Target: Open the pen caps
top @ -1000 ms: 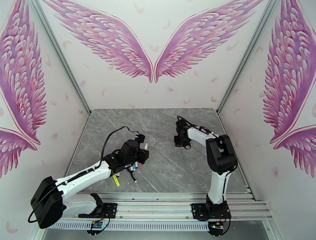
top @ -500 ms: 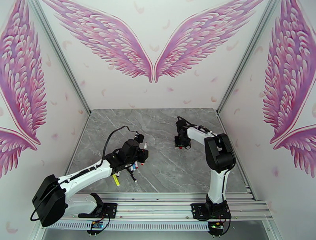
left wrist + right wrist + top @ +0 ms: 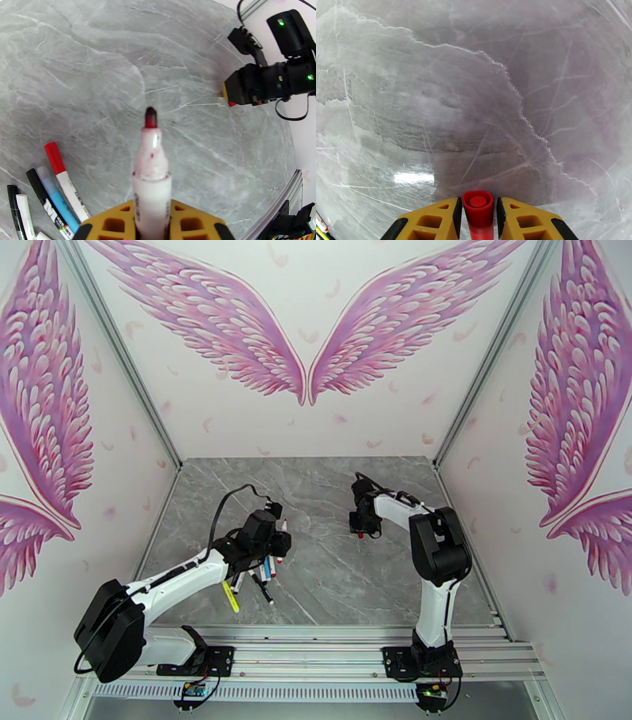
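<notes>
Now | left gripper [image 3: 152, 216] was closed on uncapped pen [image 3: 151, 158] | red cap [image 3: 478, 203] was seen between right gripper [image 3: 478, 216] jaws, grip unclear

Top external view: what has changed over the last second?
The left end effector, holding the uncapped red pen, shifted slightly left. A red cap now pokes out below the right end effector, where a bit of red already showed a second ago. That end effector otherwise kept its place, and the loose pens stayed put.
</notes>
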